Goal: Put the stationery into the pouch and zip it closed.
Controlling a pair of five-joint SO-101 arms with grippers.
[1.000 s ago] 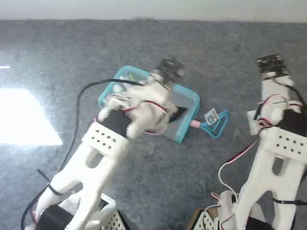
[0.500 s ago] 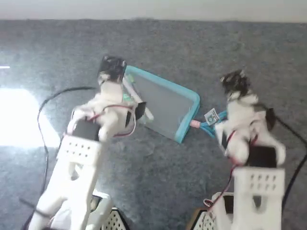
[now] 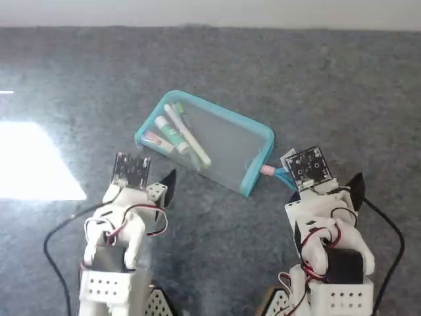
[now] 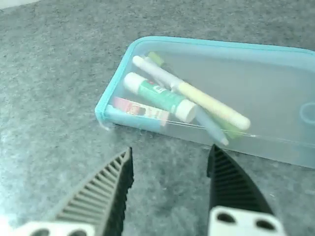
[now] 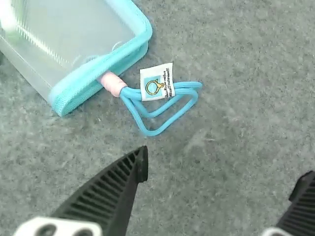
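The pouch lies flat near the middle of the bench, set at a slant, between and beyond the two arms. It is a clear, frosted envelope with teal edging all round. The stationery sits inside, bunched at the end nearer the left arm: a glue stick with a green body and white caps, a long white-and-yellow marker lying across it, a flat pink piece along the pouch's edge, and a blue pen partly under the marker. At the opposite corner a pink pull sticks out, tied to a teal loop with a small white tag; loop and tag rest on the bench just beside the pouch.

The left hand is released, jaws apart, above the bench near the filled end and clear of the pouch. The right hand is also released, jaws spread wide, above the bench near the loop and touching nothing.

The bench is covered in grey felt-like cloth. A bright patch of light falls on its left part, and a pale wall runs along the far edge.
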